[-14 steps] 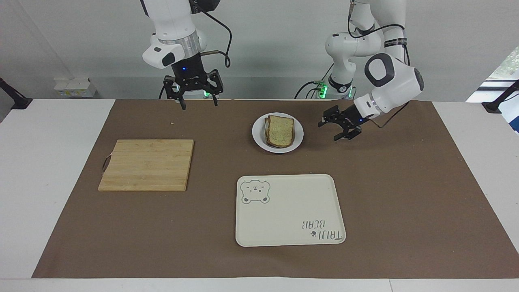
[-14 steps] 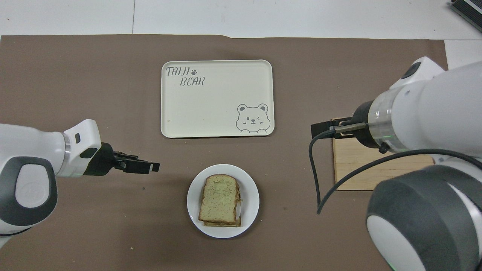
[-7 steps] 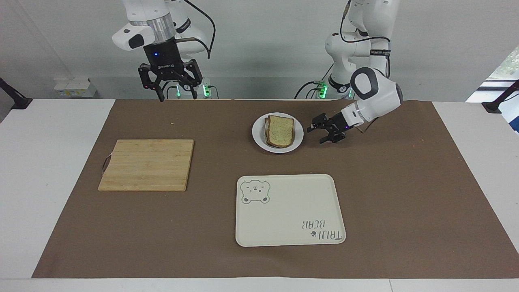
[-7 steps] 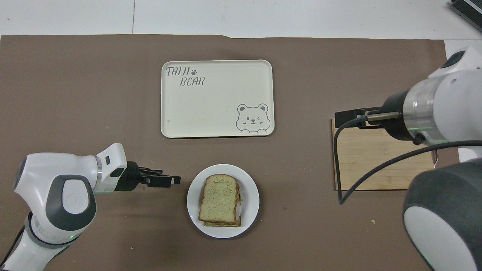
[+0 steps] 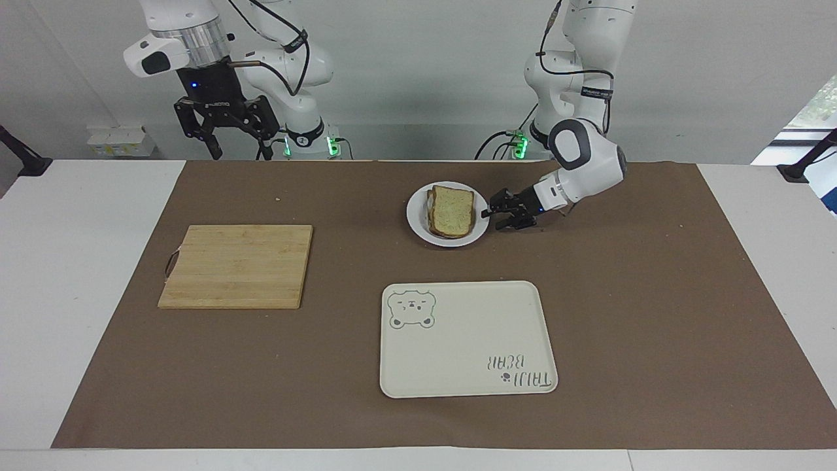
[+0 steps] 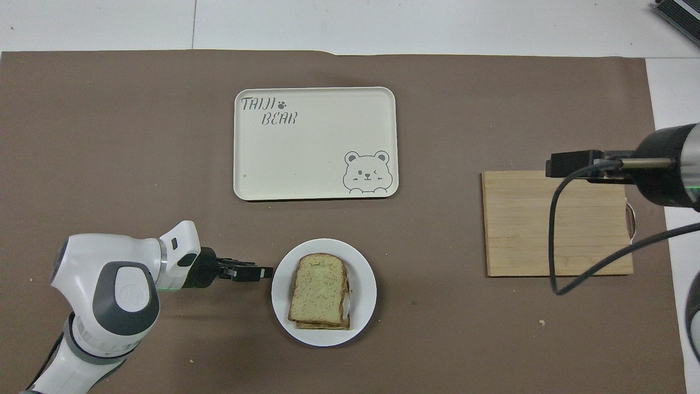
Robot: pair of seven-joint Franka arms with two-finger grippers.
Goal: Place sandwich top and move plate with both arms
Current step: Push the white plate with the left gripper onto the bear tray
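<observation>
The small white plate (image 5: pixel 416 219) (image 6: pixel 363 284) sits on the brown mat near the robots' edge. On it lies the sandwich top (image 5: pixel 452 209) (image 6: pixel 320 287), a speckled slice with a brown crust, stacked on another slice whose edge shows beneath. My left gripper (image 5: pixel 492 219) (image 6: pixel 268 271) is low at the mat, lying sideways with its tips right at the plate's rim on the left arm's side. Its fingers stand slightly apart with nothing between them. My right gripper (image 5: pixel 225 139) hangs open high over the table's robot-side edge, holding nothing.
A cream bear tray (image 5: pixel 467 340) (image 6: pixel 314 148) lies farther from the robots than the plate. A wooden cutting board (image 5: pixel 237 265) (image 6: pixel 552 230) sits toward the right arm's end. The brown mat (image 5: pixel 654 314) covers most of the table.
My left gripper has dropped and slid in to the plate's rim, its fingers narrowing. The right arm has lifted and swung away toward its own end of the table.
</observation>
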